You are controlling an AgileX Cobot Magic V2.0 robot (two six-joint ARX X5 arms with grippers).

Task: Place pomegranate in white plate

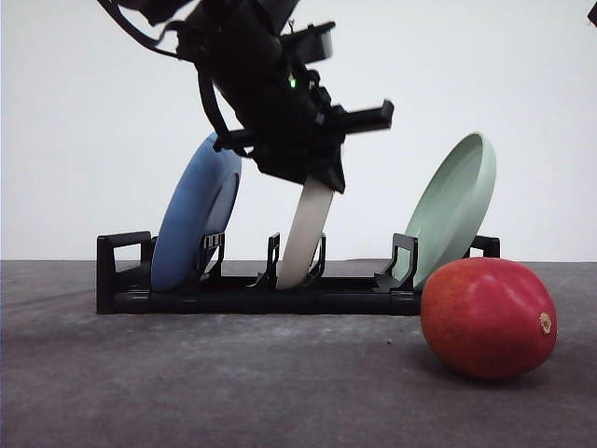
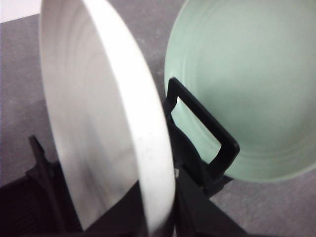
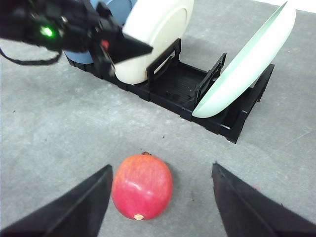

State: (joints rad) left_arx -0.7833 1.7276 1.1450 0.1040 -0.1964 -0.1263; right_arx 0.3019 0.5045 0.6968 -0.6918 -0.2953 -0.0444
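The pomegranate (image 1: 485, 317) lies on the dark table at the front right, just before the rack's right end. Seen from above, the pomegranate (image 3: 142, 185) rests between the spread fingers of my right gripper (image 3: 162, 169), which is open and hovering over it. The white plate (image 1: 306, 233) stands on edge in the rack's middle slot. My left gripper (image 1: 312, 177) reaches down from above and is shut on the plate's upper rim. In the left wrist view the white plate (image 2: 98, 123) runs down between the jaws. The right wrist view shows the left gripper (image 3: 123, 49) against the white plate (image 3: 158, 29).
A black slotted rack (image 1: 233, 299) crosses the table's middle. A blue plate (image 1: 191, 215) leans in its left slot and a pale green plate (image 1: 457, 201) in its right slot, tilting toward the fruit. Grey table (image 3: 59, 128) surrounds the fruit.
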